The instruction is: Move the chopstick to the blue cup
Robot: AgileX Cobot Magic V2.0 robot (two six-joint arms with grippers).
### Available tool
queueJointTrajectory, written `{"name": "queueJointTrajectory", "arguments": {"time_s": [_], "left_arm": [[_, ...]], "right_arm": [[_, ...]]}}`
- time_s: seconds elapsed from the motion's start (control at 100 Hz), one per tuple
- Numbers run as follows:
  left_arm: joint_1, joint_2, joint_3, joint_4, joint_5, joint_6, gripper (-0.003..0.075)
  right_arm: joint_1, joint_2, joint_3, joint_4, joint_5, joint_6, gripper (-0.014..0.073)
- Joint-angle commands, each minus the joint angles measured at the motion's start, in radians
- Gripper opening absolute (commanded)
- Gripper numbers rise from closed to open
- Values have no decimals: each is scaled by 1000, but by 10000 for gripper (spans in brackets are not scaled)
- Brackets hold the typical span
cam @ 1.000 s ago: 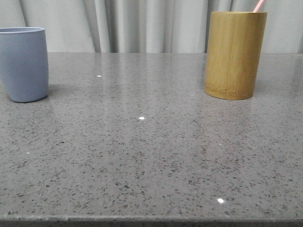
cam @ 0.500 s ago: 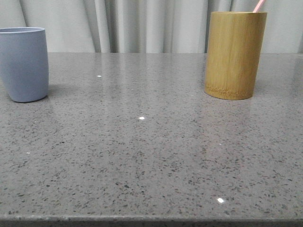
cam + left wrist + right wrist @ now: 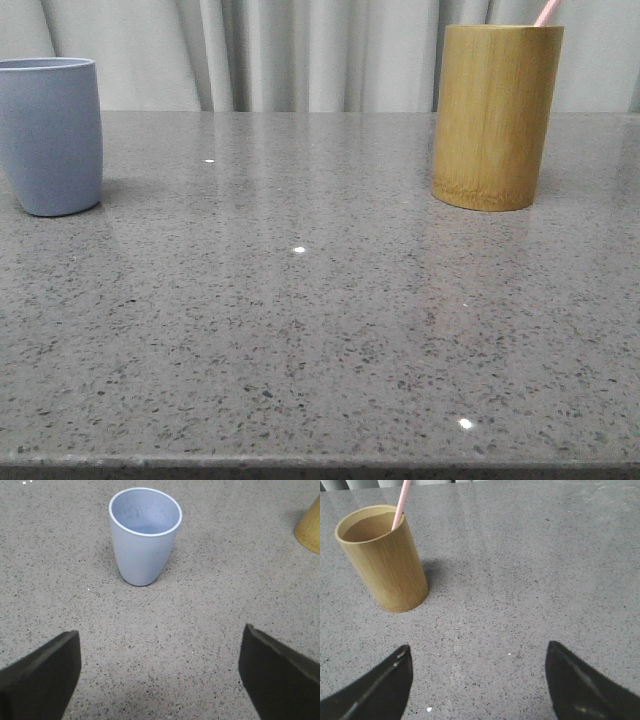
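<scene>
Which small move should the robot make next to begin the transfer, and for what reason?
Probably the right gripper should move toward the chopstick, to grasp it above the rim. The chopstick stands in the bamboo cup, leaning on its rim. The right gripper is open with nothing between its fingers, facing that cup. The blue cup looks empty.

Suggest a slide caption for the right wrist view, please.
Open right gripper above the table, facing the bamboo cup holding the chopstick.
</scene>
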Motion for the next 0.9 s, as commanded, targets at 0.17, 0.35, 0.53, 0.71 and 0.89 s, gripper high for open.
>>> {"name": "queueJointTrajectory", "arguments": {"time_s": [0.17,0.35,0.53,0.71,0.89], "left_arm": [[3,56,-69,-21,-61,-3,622],[3,202,-192,-18,-61,-3,622],[3,409,-341,8,-61,-3,622],[3,587,-480,25,-48,-7,622],[3,719,-555,56,-48,-9,622]], "right_arm": [[-3,17,-35,-2,-76,-2,572],[-3,17,-35,-2,-76,-2,572],[-3,17,-35,-2,-76,-2,572],[-3,17,-35,-2,-76,-2,572],[-3,17,-35,-2,-76,-3,572]]}}
